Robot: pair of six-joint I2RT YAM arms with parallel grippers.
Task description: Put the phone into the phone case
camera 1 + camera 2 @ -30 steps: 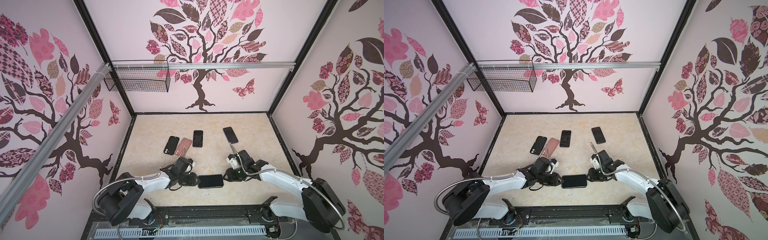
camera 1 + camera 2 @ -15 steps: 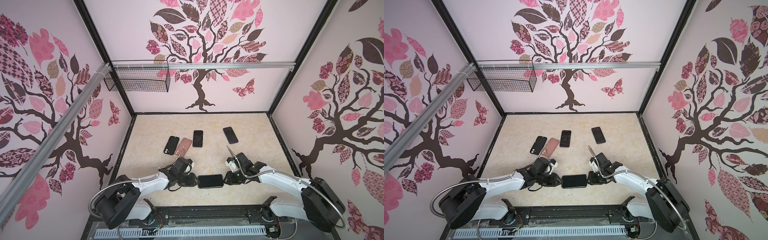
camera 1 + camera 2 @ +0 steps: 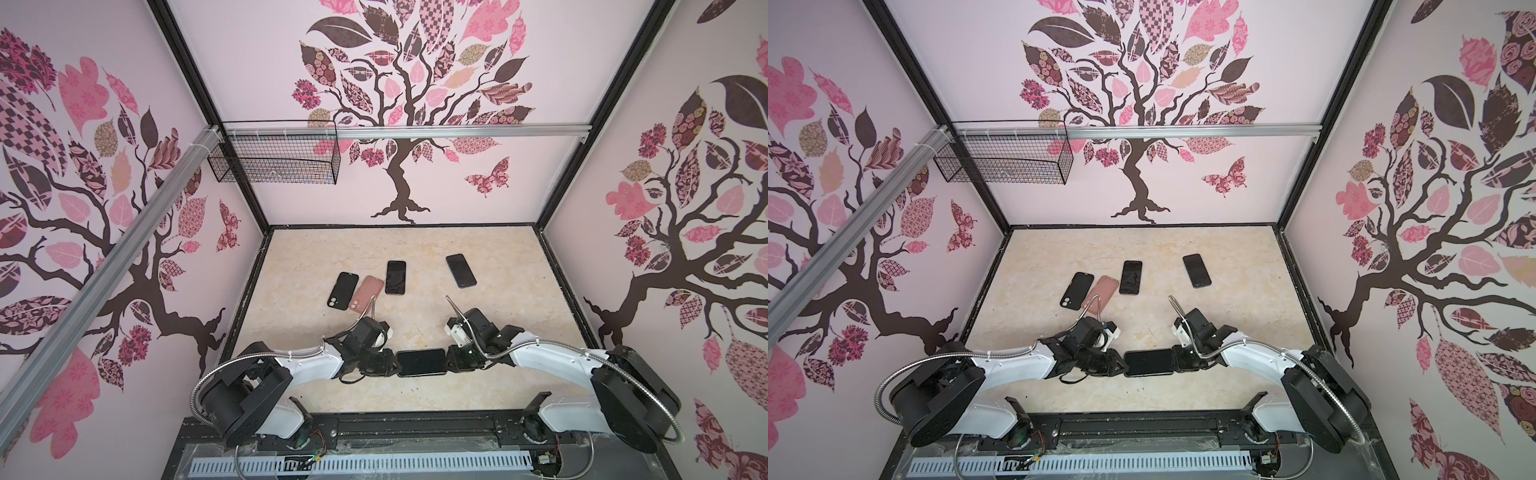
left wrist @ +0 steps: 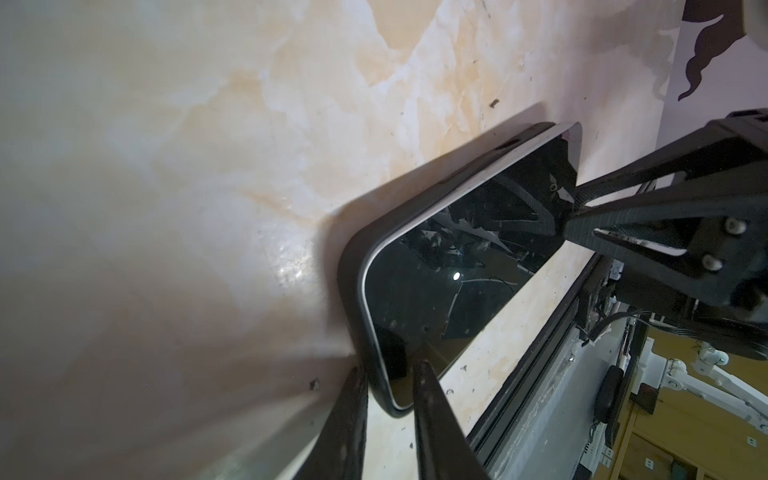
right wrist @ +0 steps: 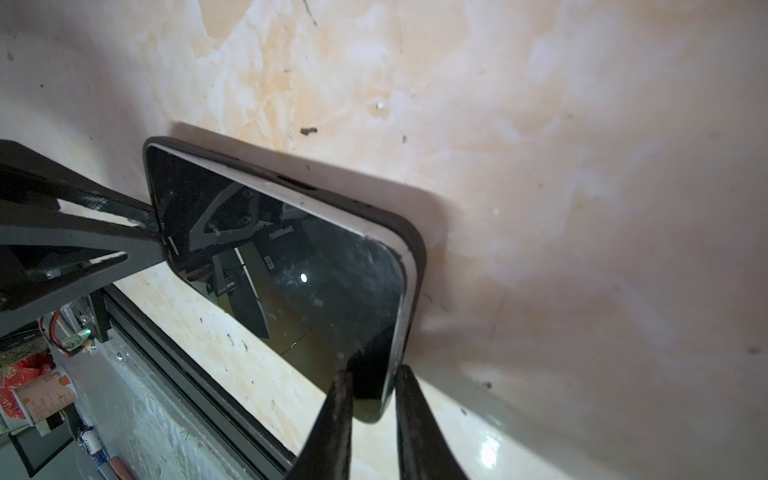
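Currently: seating step — phone [image 3: 421,362] between left gripper [image 3: 395,365] and right gripper [image 3: 448,361], each pinching one end against phone case [image 4: 348,270]; next — likely firmer squeeze.

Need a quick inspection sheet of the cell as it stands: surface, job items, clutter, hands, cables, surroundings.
surface: marbled beige tabletop, a few dark specks.
job's things: phone lies in the phone case at the front; one long silver edge stands proud of the rim.
clutter: dark phones, black spare case, pink spare case, all further back.
hands: left hand and right hand each straddle one short end of the phone; whether they clamp it cannot be told.
cables: steel conduit runs along both arms, off the phone.
surroundings: tree-decal walls, wire basket hung at back left.
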